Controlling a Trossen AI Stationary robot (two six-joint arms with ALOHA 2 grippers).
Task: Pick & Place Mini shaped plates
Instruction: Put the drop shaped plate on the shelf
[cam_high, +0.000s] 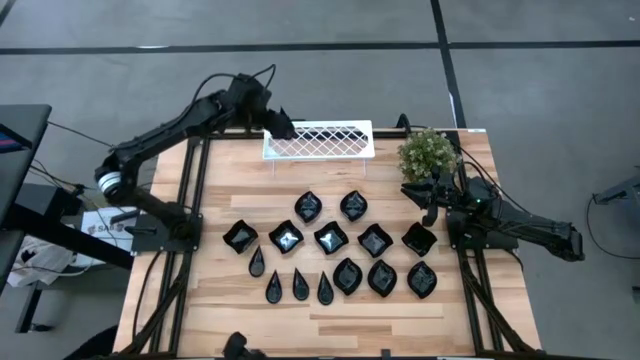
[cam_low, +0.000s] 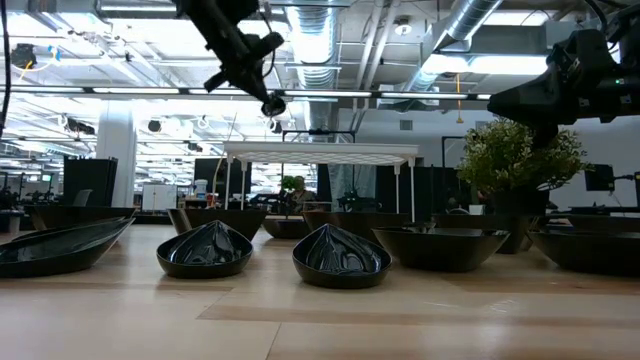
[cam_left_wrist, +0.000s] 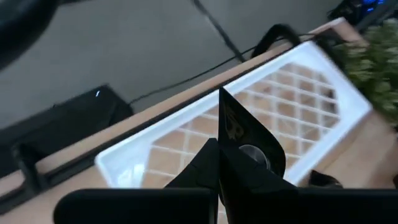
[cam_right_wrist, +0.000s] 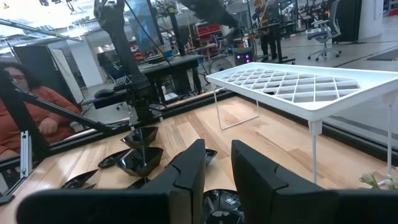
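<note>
Little of the task appeared to have been done. The mini shaped plates were still spread in rows on the wooden surface, in front of the white lattice tray, and no plate could be made out on the tray in the high view.

One plate was held edge-on in the closed jaws of the left gripper, which was raised over the left end of the tray; this was judged to be a plate on its way to being set down there. In the low view the same gripper was seen hanging above the tray, clear of it.

The right gripper was placed at the right side of the surface, below the green potted plant and just beside the rightmost plates. Its jaws stood slightly parted and nothing was seen between them in the right wrist view.

Nearly the whole set was therefore judged to be left to move.
</note>
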